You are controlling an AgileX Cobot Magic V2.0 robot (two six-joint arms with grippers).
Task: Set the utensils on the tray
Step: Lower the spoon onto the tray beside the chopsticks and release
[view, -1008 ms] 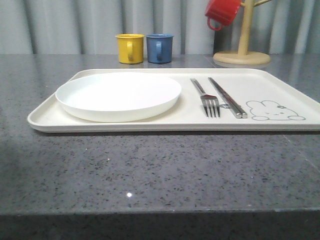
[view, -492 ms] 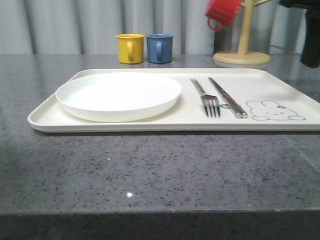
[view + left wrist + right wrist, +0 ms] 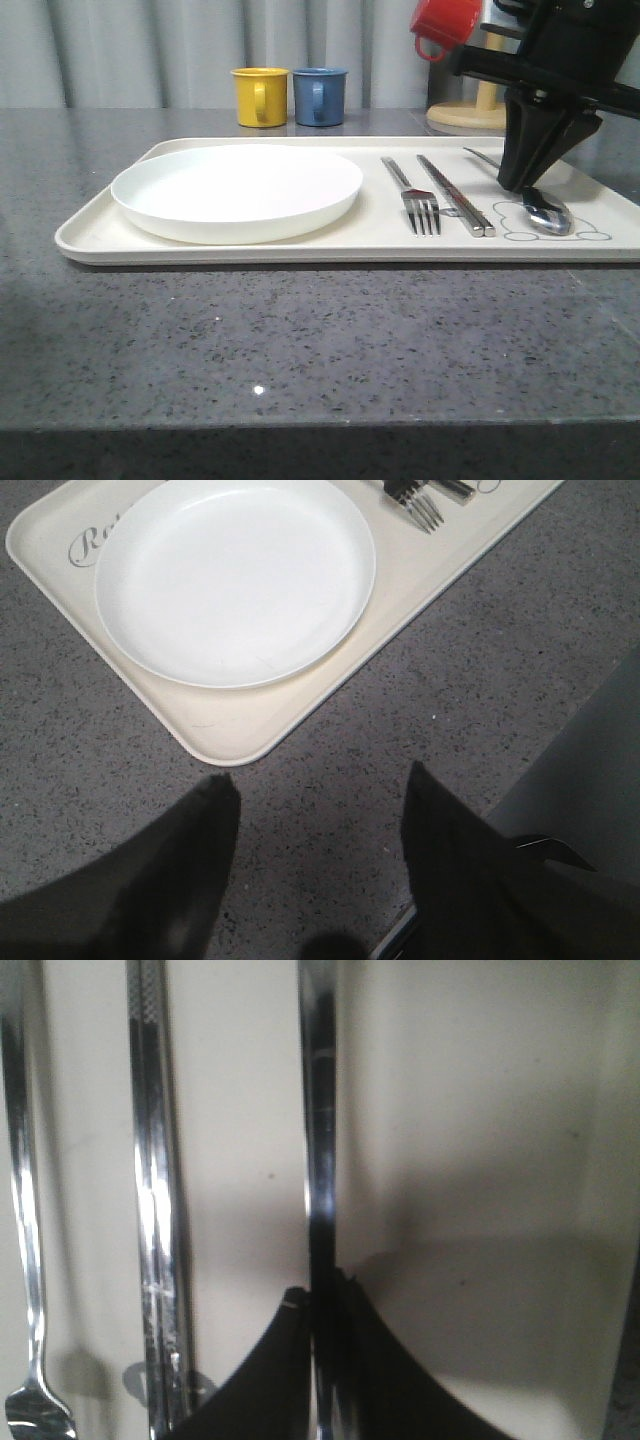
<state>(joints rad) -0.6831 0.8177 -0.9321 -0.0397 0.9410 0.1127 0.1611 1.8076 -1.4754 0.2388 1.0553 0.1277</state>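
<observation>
The right end effector [image 3: 527, 186] was pinched on the handle of the spoon [image 3: 546, 214], whose bowl lay on the tray [image 3: 250, 252] just below its fingertips. Beside it on the tray lay the chopsticks [image 3: 455, 194], fork [image 3: 412, 195] and, farther off, the plate [image 3: 237, 190]. The left end effector [image 3: 320, 870], jaws spread, hung over the table [image 3: 300, 340] near the tray corner.

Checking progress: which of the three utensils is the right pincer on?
The spoon, lying over the rabbit drawing; the right pincer grips its handle. Fork and chopsticks lie free.
</observation>
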